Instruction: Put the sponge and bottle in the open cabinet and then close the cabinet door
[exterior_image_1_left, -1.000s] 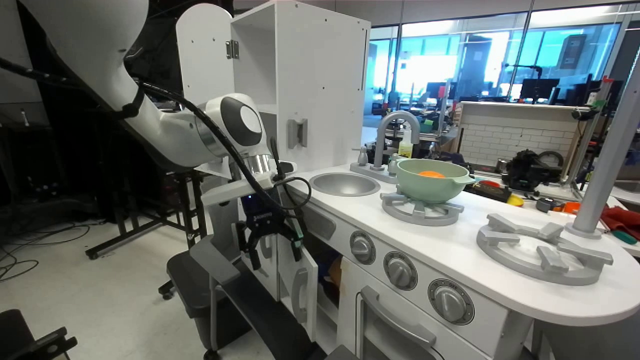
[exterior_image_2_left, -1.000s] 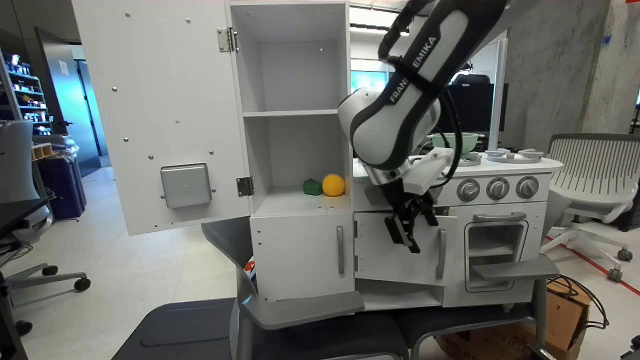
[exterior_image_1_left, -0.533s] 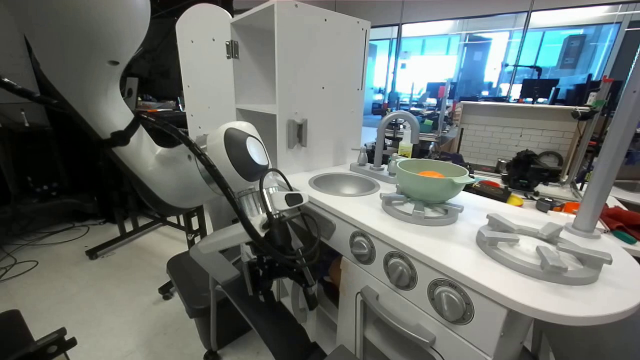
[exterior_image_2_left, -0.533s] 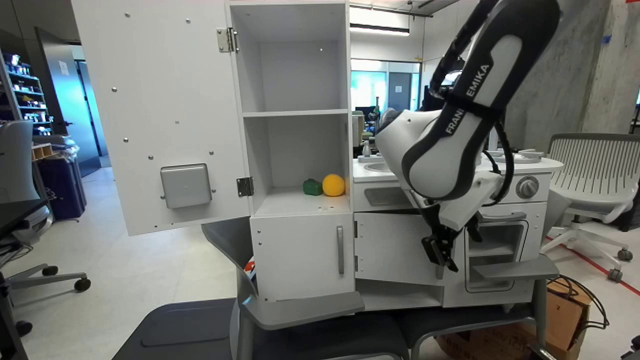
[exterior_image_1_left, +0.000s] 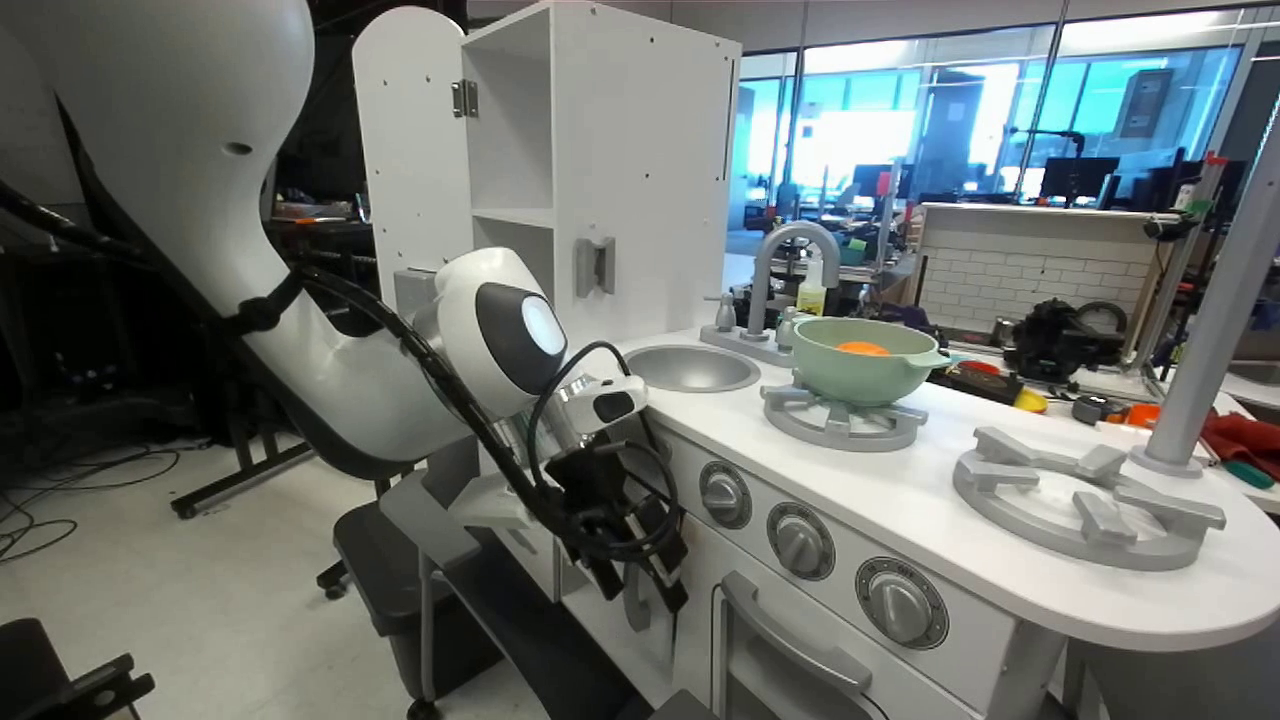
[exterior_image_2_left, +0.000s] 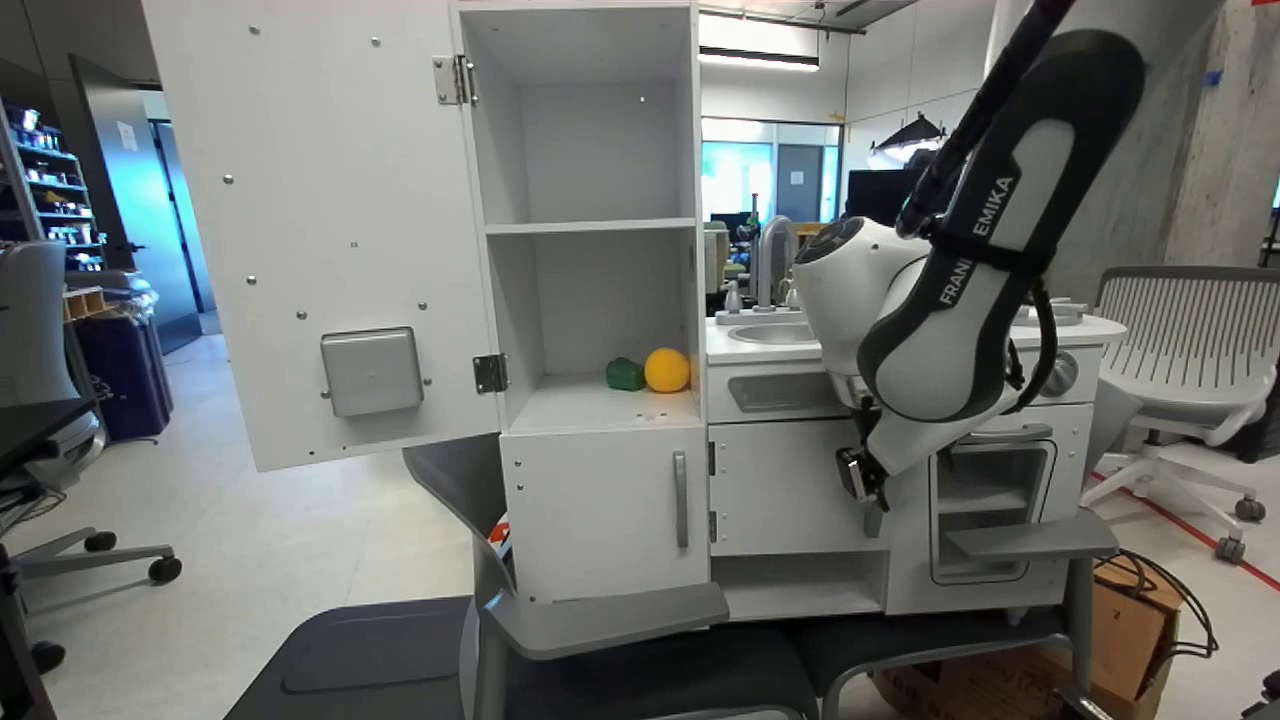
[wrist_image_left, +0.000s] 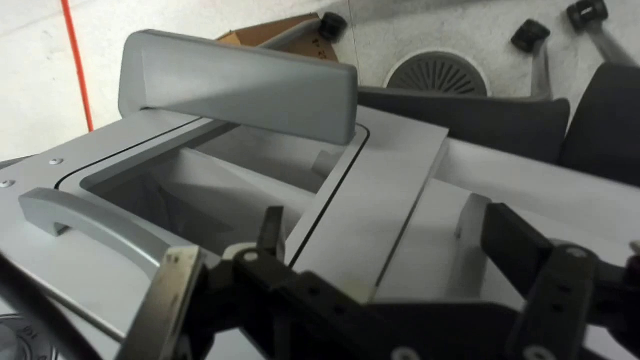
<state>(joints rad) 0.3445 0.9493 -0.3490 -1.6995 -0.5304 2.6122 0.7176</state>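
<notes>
Pale office floor (exterior_image_2_left: 390, 540) spreads at the left in an exterior view; over it the tall upper door (exterior_image_2_left: 330, 200) stands wide open; then comes the upper cupboard (exterior_image_2_left: 605, 130), where a green lump (exterior_image_2_left: 625, 374) sits just beside a round orange thing (exterior_image_2_left: 667, 371); further right, below the sink (exterior_image_2_left: 773, 333), the cabinet door (exterior_image_2_left: 778, 487) fronts the low cabinet (exterior_image_2_left: 797, 585), hinged at its left, face outward, its long axis level; it lies flush or nearly so, I cannot tell which; its grey handle (wrist_image_left: 471, 245) stands upright along the right edge; there my pincer (wrist_image_left: 393, 237) points down at a slant, fingers (wrist_image_left: 272, 227) spread well apart and gripping nothing; in the wrist view the handle shows between them, just beside one finger, though I cannot tell whether they touch; rightmost are the oven (exterior_image_2_left: 990, 475) and a slatted chair (exterior_image_2_left: 1185, 345).
</notes>
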